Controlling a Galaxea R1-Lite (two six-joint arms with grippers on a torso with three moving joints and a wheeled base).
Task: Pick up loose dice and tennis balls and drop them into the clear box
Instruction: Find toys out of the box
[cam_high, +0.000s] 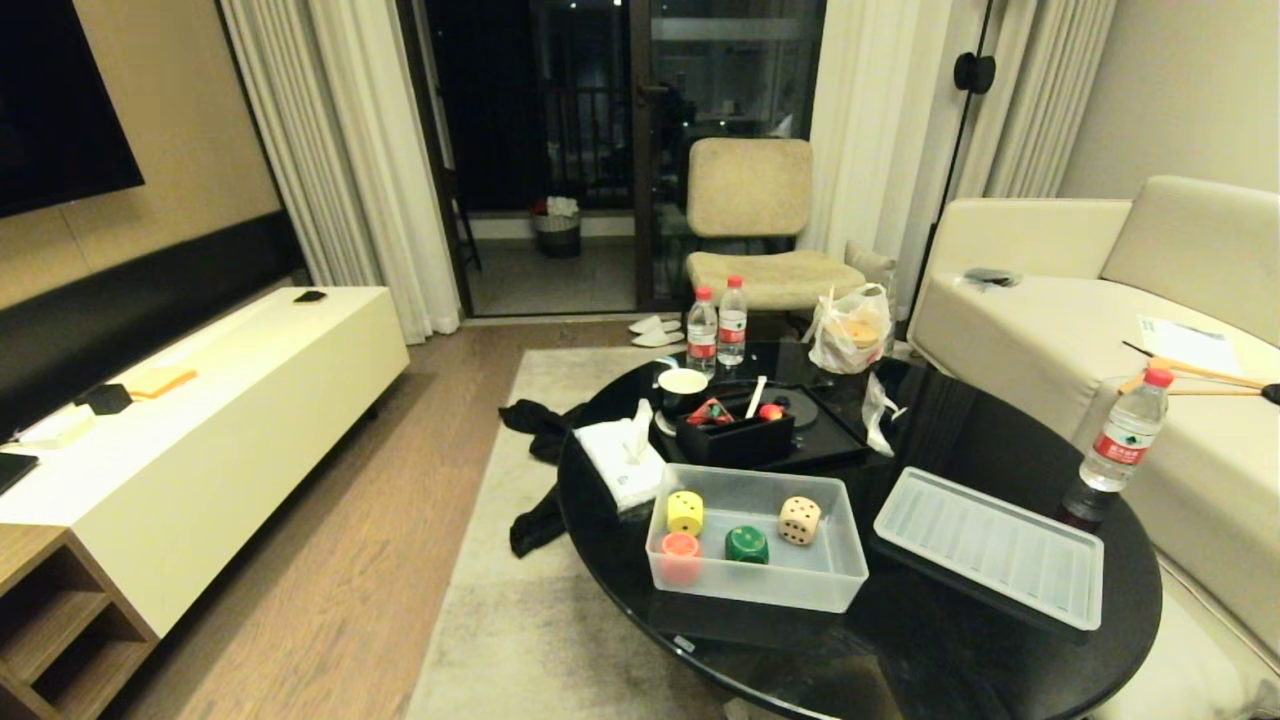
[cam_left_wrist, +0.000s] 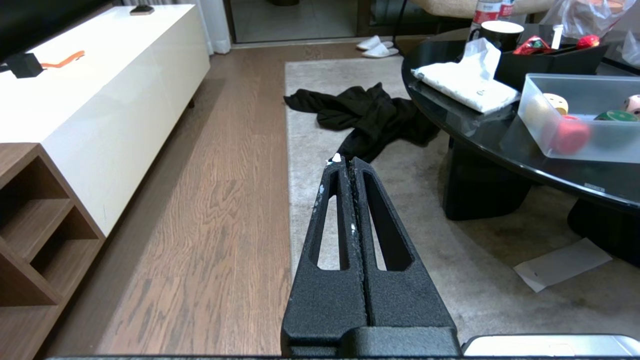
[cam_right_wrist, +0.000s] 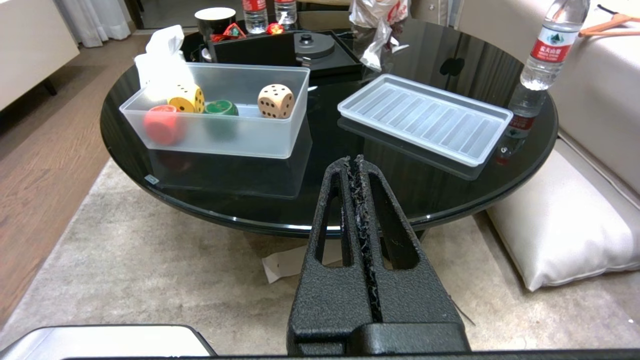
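The clear box (cam_high: 830, 585) stands open on the round black table (cam_high: 900, 660), near its front left. Several dice lie inside it: yellow (cam_high: 685, 512), red-orange (cam_high: 680, 547), green (cam_high: 747, 544) and beige (cam_high: 799, 520). Its ribbed lid (cam_high: 990, 560) lies flat to the right of it. No tennis balls are in view. Neither arm shows in the head view. My left gripper (cam_left_wrist: 347, 161) is shut and empty over the rug, left of the table. My right gripper (cam_right_wrist: 353, 161) is shut and empty just short of the table's near edge, facing the clear box (cam_right_wrist: 250, 145) and the lid (cam_right_wrist: 425, 117).
Behind the box sit a black organiser tray (cam_high: 735, 440), a tissue pack (cam_high: 622, 462), a mug (cam_high: 683, 388), two water bottles (cam_high: 702, 335) and a plastic bag (cam_high: 850, 330). Another bottle (cam_high: 1120, 445) stands at the table's right edge. A black garment (cam_left_wrist: 370, 112) lies on the rug; a white cabinet (cam_high: 200, 420) is left.
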